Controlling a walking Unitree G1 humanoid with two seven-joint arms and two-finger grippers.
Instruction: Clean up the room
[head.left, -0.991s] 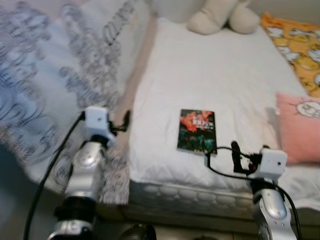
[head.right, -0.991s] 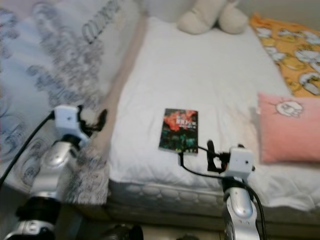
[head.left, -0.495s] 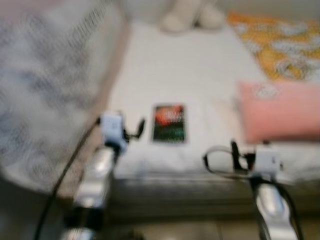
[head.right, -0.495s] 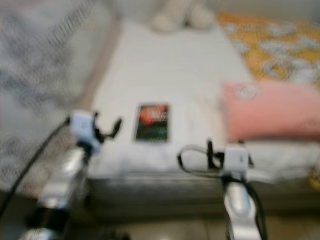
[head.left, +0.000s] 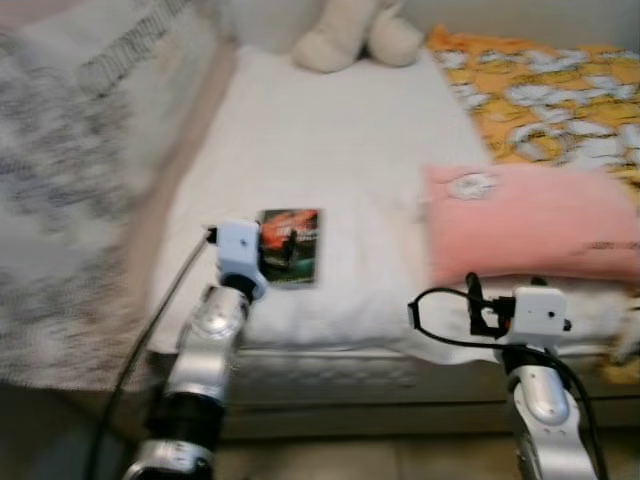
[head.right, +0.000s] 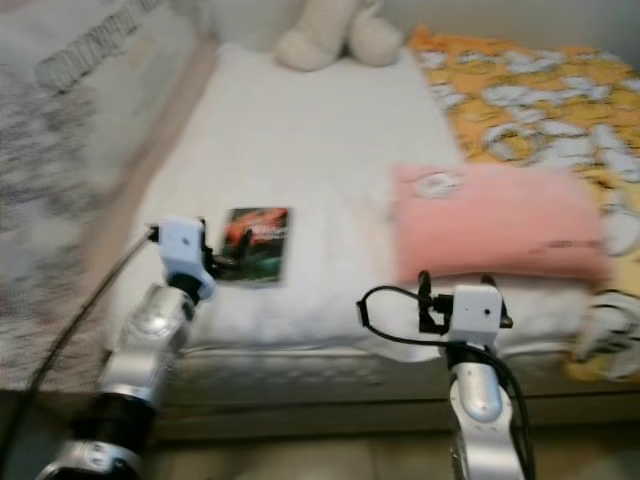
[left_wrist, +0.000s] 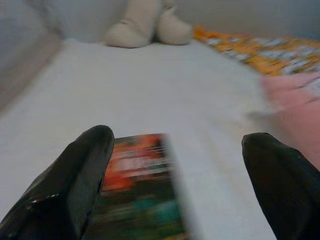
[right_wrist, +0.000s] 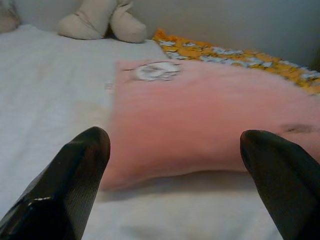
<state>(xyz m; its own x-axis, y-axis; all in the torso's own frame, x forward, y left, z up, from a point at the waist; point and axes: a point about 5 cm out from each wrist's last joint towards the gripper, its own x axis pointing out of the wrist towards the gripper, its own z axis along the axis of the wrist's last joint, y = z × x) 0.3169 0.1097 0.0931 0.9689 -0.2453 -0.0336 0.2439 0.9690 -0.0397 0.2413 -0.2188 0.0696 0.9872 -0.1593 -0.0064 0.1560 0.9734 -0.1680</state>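
Note:
A dark book (head.left: 291, 245) with a red and green cover lies flat on the white bed sheet (head.left: 330, 150) near the front edge. My left gripper (left_wrist: 180, 140) is open and hovers low just before the book's near end; the book (left_wrist: 140, 185) lies between and ahead of its fingers. A pink pillow (head.left: 525, 220) rests on the bed to the right. My right gripper (right_wrist: 175, 140) is open, held at the mattress edge and facing the pillow (right_wrist: 210, 130), with nothing between its fingers.
A cream plush toy (head.left: 355, 35) sits at the head of the bed. An orange patterned blanket (head.left: 540, 90) covers the far right. A grey patterned duvet (head.left: 70, 170) hangs over the left side. The mattress front (head.left: 350, 365) stands between me and the bed.
The whole view has shifted, so book and pillow now sit further left. My left gripper has moved right, toward the book. The right arm has risen and turned a little.

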